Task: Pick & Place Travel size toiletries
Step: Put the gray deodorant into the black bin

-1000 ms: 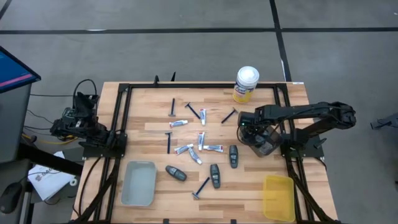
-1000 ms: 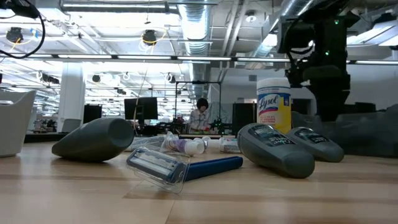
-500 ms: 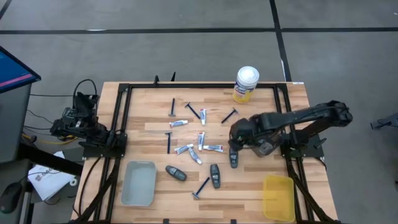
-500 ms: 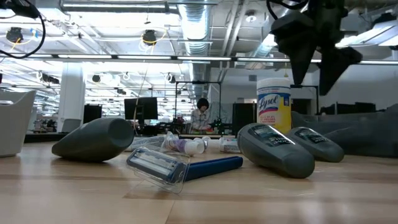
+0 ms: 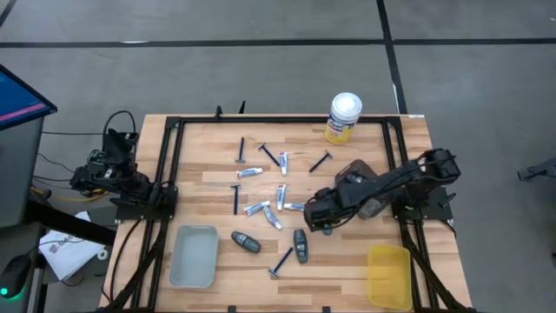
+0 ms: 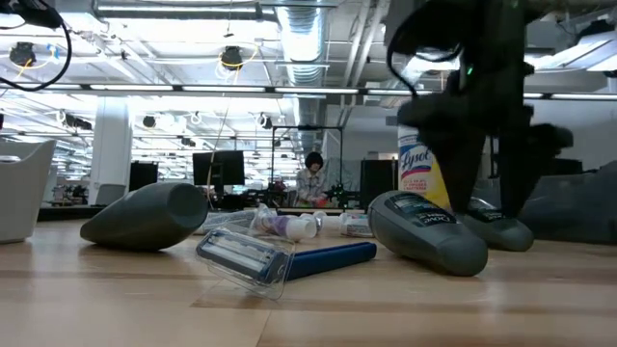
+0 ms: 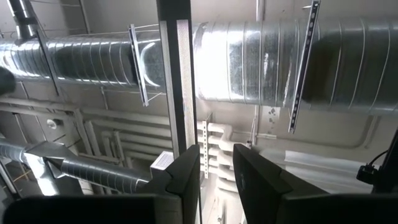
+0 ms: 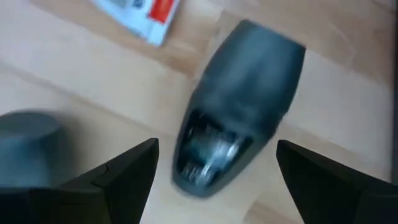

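Wooden table [image 5: 195, 148] with toiletries and trays

On the boards lie blue razors [image 5: 241, 150], small white tubes [image 5: 250, 173] and dark grey oval containers [image 5: 246, 242] scattered mid-table; a yellow canister [image 5: 343, 117] stands at the far edge, a grey tray [image 5: 193, 256] and a yellow tray [image 5: 388, 276] sit near the front edge.
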You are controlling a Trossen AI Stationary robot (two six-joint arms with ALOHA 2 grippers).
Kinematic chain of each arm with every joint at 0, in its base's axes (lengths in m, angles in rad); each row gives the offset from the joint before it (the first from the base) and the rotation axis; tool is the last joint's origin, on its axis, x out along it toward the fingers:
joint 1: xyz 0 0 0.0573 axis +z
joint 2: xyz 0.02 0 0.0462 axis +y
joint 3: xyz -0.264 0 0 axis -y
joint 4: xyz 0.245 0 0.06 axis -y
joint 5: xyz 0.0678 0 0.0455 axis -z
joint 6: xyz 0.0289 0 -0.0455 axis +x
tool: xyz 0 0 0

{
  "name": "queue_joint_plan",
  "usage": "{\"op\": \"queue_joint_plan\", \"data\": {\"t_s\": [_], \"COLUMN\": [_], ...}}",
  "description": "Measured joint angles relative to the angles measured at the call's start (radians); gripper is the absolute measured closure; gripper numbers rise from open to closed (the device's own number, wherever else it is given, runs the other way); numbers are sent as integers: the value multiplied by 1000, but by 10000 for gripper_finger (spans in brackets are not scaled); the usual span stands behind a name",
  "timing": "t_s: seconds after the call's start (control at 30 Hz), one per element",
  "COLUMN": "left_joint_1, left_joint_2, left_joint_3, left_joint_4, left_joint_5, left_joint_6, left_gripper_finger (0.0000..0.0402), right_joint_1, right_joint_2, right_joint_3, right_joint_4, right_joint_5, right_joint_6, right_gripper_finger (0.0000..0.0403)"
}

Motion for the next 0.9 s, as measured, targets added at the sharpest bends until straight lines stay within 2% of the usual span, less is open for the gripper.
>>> {"op": "queue_joint_plan", "data": {"t_s": [0.2,0.27,0.4,0.43,0.7,0.83,0.9], "left_joint_1": [0,0,0,0,0,0,0], "left_joint_2": [0,0,0,0,0,0,0], "left_joint_3": [0,0,0,0,0,0,0], "left_joint_4": [0,0,0,0,0,0,0], "left_joint_5": [0,0,0,-1,0,0,-1], "left_joint_6": [0,0,0,0,0,0,0], "left_gripper_finger": [309,309,309,309,309,309,309], "right_joint_1": [-16,-16,-14,-13,-12,-13,-16], "right_joint_2": [78,88,90,89,19,-101,-167], "right_joint_3": [0,2,2,2,11,59,84], "right_joint_4": [61,59,50,50,28,-74,-190], "right_joint_5": [-3,-7,-18,-18,-33,54,126], "right_joint_6": [-59,-55,-48,-48,-94,-97,-81], "right_gripper_finger": [97,120,199,208,205,205,206]}}
